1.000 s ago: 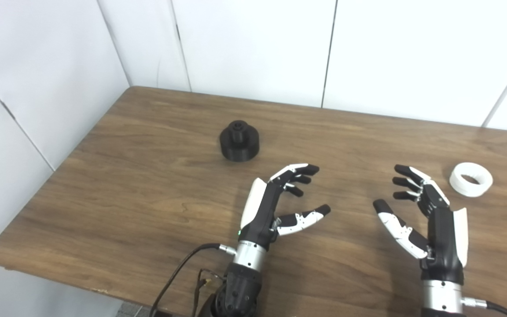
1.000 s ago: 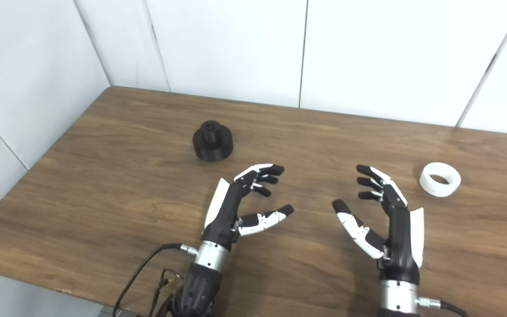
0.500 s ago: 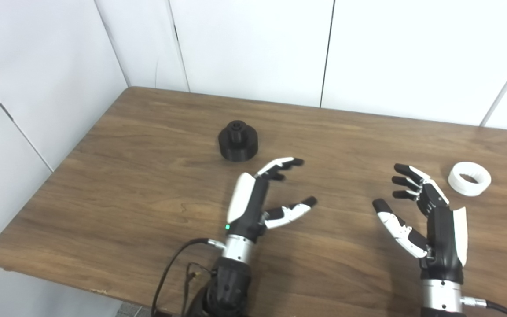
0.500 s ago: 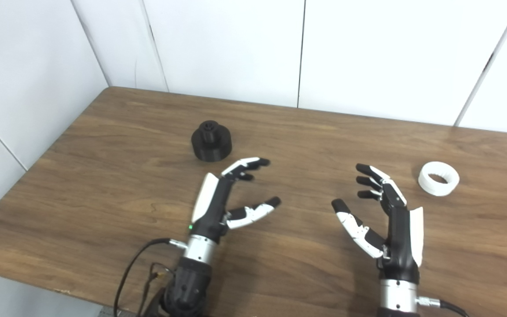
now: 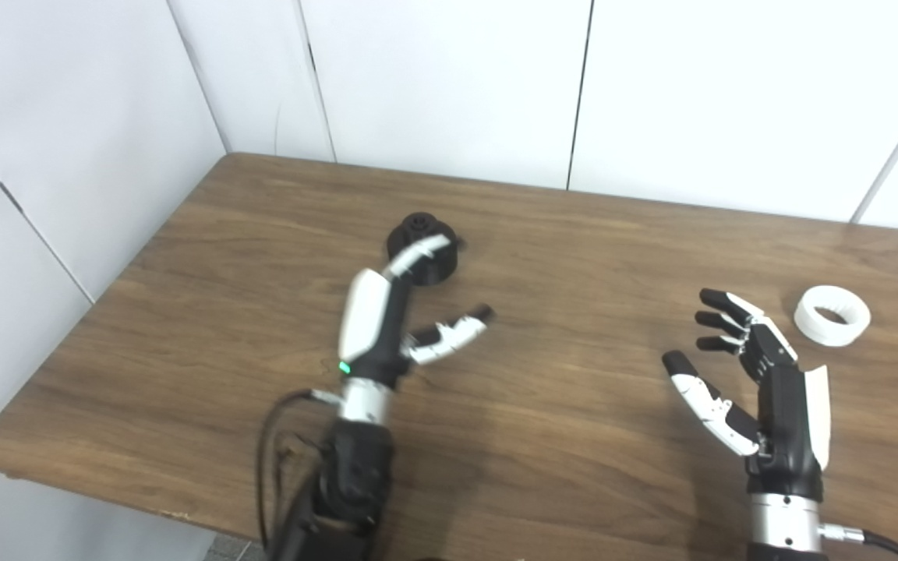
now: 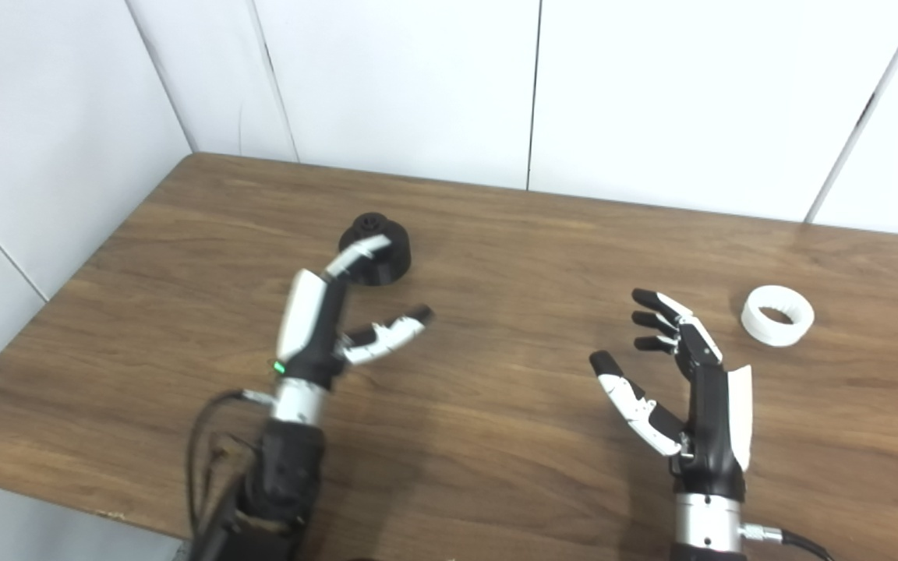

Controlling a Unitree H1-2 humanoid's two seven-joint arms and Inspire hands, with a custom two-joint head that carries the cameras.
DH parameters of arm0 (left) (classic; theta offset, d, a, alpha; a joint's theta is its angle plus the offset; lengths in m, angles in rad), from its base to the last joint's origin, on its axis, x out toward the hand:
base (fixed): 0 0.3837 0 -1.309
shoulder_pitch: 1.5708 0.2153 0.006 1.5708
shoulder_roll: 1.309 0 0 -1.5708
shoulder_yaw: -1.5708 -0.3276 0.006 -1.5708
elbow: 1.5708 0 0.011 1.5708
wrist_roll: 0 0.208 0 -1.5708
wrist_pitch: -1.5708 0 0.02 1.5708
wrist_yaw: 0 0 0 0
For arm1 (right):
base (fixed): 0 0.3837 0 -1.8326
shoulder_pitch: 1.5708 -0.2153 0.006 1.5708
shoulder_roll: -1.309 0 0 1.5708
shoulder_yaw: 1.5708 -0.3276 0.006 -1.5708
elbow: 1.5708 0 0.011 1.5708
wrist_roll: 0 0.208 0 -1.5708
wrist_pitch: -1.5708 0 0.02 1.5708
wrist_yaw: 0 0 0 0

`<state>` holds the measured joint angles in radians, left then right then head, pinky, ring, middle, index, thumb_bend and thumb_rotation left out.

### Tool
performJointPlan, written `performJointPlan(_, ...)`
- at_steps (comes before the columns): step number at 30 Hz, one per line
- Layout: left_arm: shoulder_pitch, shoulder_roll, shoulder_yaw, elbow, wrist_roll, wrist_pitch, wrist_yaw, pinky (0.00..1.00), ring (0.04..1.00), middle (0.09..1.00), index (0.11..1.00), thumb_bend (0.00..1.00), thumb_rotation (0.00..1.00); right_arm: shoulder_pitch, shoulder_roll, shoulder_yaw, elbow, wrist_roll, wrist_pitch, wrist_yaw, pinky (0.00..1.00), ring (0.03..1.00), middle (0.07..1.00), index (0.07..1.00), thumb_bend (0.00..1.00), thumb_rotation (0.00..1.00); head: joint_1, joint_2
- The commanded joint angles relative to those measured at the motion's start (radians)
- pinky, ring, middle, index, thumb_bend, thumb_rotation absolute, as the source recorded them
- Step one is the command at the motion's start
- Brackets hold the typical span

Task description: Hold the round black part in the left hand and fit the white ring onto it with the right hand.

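The round black part [image 5: 422, 251] stands upright on the wooden table [image 5: 589, 257], toward the back left. My left hand [image 5: 398, 319] is open in front of it, its fingers partly covering the part's near side and its thumb spread to the right; it holds nothing. The white ring [image 5: 832, 315] lies flat at the right side of the table. My right hand [image 5: 753, 382] hovers open, palm facing left, a little to the ring's near left and apart from it.
White wall panels [image 5: 449, 78] close in the table at the back and left. The table's front edge [image 5: 106, 499] runs along the bottom left. A black cable [image 5: 266, 452] hangs beside my left forearm.
My left hand has moved forward and to the left, up to the black part, its fingers now in front of it. The right hand and the white ring have stayed put.
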<state>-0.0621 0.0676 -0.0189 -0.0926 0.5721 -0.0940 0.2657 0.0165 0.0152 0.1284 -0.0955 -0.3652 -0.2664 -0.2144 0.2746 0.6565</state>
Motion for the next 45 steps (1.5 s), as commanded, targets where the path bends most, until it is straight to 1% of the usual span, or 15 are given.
performJointPlan(1, -0.042, 0.010, 0.001, -0.033, 0.029, -0.014, 0.024, 0.78, 0.835, 0.830, 0.757, 0.67, 0.22, 0.039, -0.026, -0.015, 0.077, -0.005, -0.019, -0.001, 0.60, 0.720, 0.779, 0.740, 0.63, 0.40, 0.001, -0.001)
performJointPlan(3, -0.051, 0.025, 0.011, -0.036, 0.040, -0.008, 0.026, 0.79, 0.854, 0.854, 0.778, 0.67, 0.23, 0.037, -0.026, -0.016, 0.084, -0.004, -0.021, -0.002, 0.60, 0.721, 0.779, 0.737, 0.63, 0.40, 0.001, -0.001)
performJointPlan(5, -0.059, 0.037, 0.024, -0.042, 0.048, 0.000, 0.024, 0.77, 0.864, 0.878, 0.805, 0.68, 0.26, 0.036, -0.025, -0.017, 0.086, -0.006, -0.020, -0.004, 0.59, 0.717, 0.776, 0.734, 0.64, 0.40, 0.002, -0.003)
performJointPlan(8, -0.072, 0.053, 0.045, -0.056, 0.041, 0.014, 0.018, 0.81, 0.902, 0.913, 0.849, 0.68, 0.26, 0.035, -0.024, -0.017, 0.087, -0.008, -0.018, -0.004, 0.59, 0.718, 0.776, 0.734, 0.64, 0.40, 0.004, -0.003)
performJointPlan(11, -0.098, 0.074, 0.065, -0.053, 0.043, 0.024, 0.025, 0.83, 0.918, 0.925, 0.867, 0.69, 0.29, 0.033, -0.025, -0.018, 0.092, -0.005, -0.022, -0.004, 0.59, 0.719, 0.776, 0.737, 0.64, 0.41, 0.007, -0.005)
performJointPlan(17, -0.149, 0.122, 0.085, -0.045, 0.045, 0.061, -0.005, 0.83, 0.926, 0.950, 0.888, 0.74, 0.34, 0.029, -0.028, -0.018, 0.098, 0.000, -0.028, 0.000, 0.60, 0.722, 0.777, 0.739, 0.64, 0.41, 0.004, -0.005)
performJointPlan(21, -0.182, 0.151, 0.082, -0.023, 0.067, 0.102, -0.015, 0.82, 0.932, 0.958, 0.893, 0.78, 0.37, 0.033, -0.024, -0.020, 0.089, 0.005, -0.016, 0.003, 0.60, 0.720, 0.776, 0.739, 0.65, 0.41, 0.006, -0.004)
performJointPlan(26, -0.209, 0.190, 0.067, 0.002, 0.093, 0.152, -0.055, 0.84, 0.962, 0.979, 0.922, 0.82, 0.40, 0.031, -0.025, -0.020, 0.091, 0.001, -0.019, 0.002, 0.59, 0.716, 0.777, 0.739, 0.64, 0.40, 0.005, -0.004)
performJointPlan(30, -0.224, 0.208, 0.057, 0.033, 0.082, 0.161, -0.068, 0.82, 0.961, 0.976, 0.925, 0.84, 0.38, 0.031, -0.025, -0.019, 0.090, 0.000, -0.020, 0.003, 0.59, 0.715, 0.775, 0.740, 0.64, 0.40, 0.002, -0.002)
performJointPlan(34, -0.234, 0.214, 0.044, 0.056, 0.087, 0.170, -0.075, 0.83, 0.966, 0.972, 0.928, 0.83, 0.39, 0.033, -0.024, -0.019, 0.084, -0.001, -0.012, 0.006, 0.59, 0.715, 0.777, 0.742, 0.64, 0.40, 0.000, 0.000)
performJointPlan(40, -0.253, 0.221, 0.027, 0.104, 0.075, 0.156, -0.077, 0.81, 0.956, 0.957, 0.925, 0.83, 0.40, 0.039, -0.021, -0.022, 0.072, 0.009, -0.001, 0.014, 0.59, 0.718, 0.781, 0.741, 0.65, 0.41, -0.001, 0.004)
performJointPlan(45, -0.278, 0.230, 0.013, 0.143, 0.077, 0.160, -0.078, 0.79, 0.959, 0.960, 0.918, 0.84, 0.40, 0.041, -0.020, -0.023, 0.069, 0.008, -0.003, 0.014, 0.59, 0.715, 0.778, 0.740, 0.65, 0.41, -0.005, 0.007)
